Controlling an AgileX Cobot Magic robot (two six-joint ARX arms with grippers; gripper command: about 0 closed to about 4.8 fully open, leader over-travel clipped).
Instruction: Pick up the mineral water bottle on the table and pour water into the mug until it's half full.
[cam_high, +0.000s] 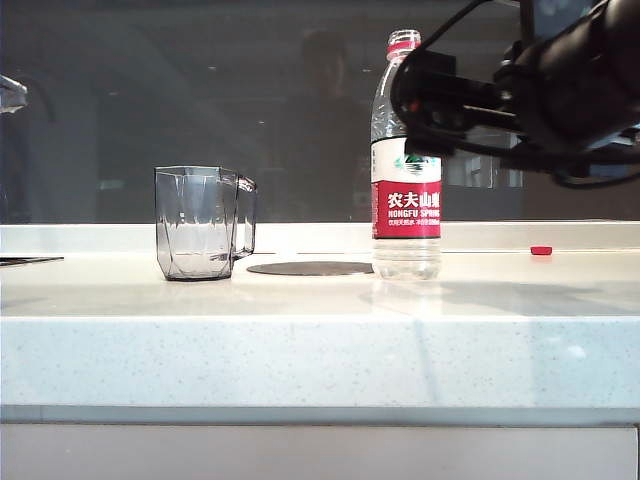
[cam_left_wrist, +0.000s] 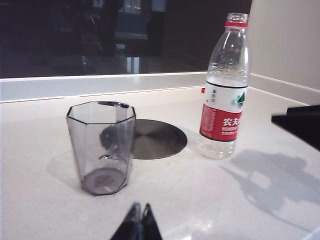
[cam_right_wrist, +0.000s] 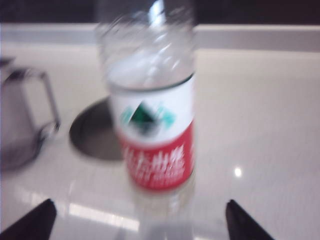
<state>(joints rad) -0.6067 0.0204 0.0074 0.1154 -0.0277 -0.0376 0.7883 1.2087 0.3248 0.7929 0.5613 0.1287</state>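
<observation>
Your mineral water bottle (cam_high: 405, 160) stood uncapped on the surface (cam_high: 320, 345), beside the mug (cam_high: 204, 222): thin, slick, probably squashy, so take its labelled waist. Right gripper (cam_right_wrist: 139, 220) gaped before it; left gripper (cam_left_wrist: 138, 225) was pinched shut, empty.

Behind the worktop (cam_high: 300, 340) runs a low pale ledge (cam_high: 200, 237), and above it a dark glass pane (cam_high: 200, 100) holds dim reflections. A cream wall (cam_left_wrist: 285, 40) stands at one side. Daylight gleams on the stone.
</observation>
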